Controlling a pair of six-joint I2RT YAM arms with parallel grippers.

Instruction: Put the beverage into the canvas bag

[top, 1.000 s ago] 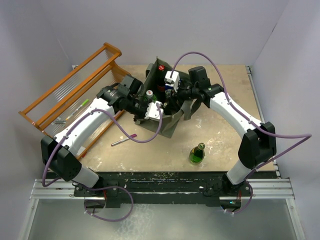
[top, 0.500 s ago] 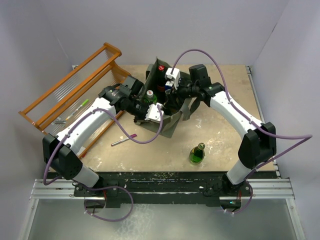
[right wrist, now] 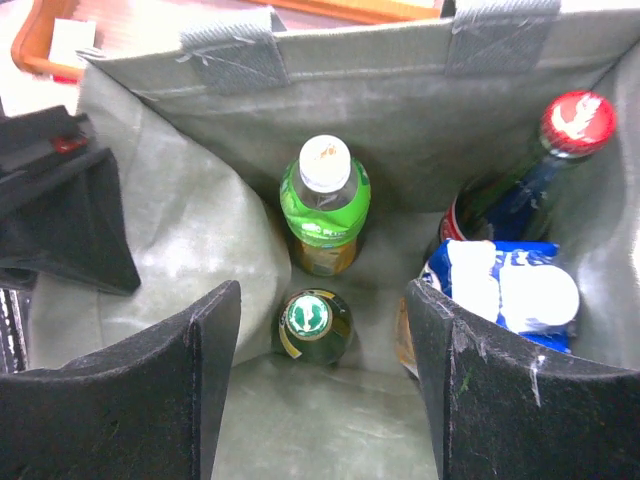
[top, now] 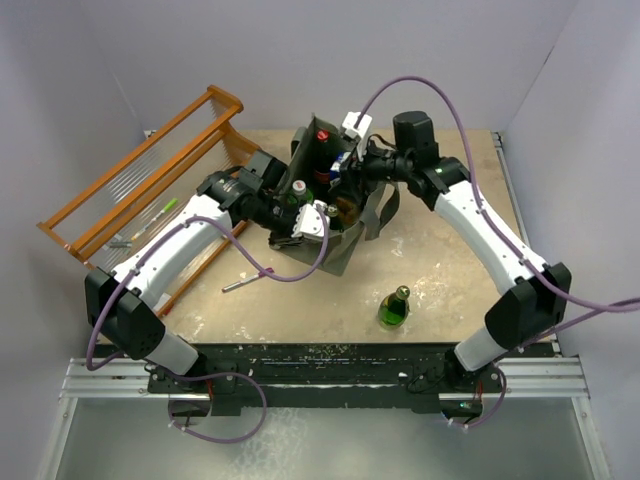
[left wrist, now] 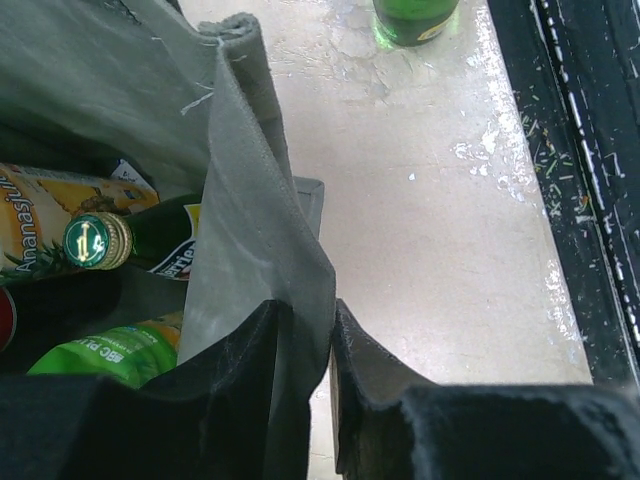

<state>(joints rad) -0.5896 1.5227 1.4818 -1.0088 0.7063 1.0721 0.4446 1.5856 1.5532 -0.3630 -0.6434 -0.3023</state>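
Note:
The grey-green canvas bag [top: 340,250] stands open mid-table. My left gripper [top: 303,222] is shut on the bag's near rim wall [left wrist: 250,200], with the fabric pinched between the fingers [left wrist: 312,320]. My right gripper [top: 347,168] is open and empty above the bag's mouth [right wrist: 322,295]. Below it inside the bag [right wrist: 400,60] stand a green-capped glass bottle [right wrist: 315,325], a green-labelled plastic bottle [right wrist: 325,205], a red-capped bottle [right wrist: 560,140] and a blue-white pack [right wrist: 510,290]. Another green glass bottle [top: 394,307] stands on the table near the front, also in the left wrist view [left wrist: 415,20].
An orange wooden rack [top: 140,180] leans at the far left. A pen-like stick [top: 248,279] lies on the table beside my left arm. The bag's loop handle [top: 378,212] hangs on its right side. The table's black front edge [left wrist: 590,150] is close to the loose bottle.
My right gripper has risen out of the bag and stayed over its mouth. My left gripper still holds the bag's rim in the same place.

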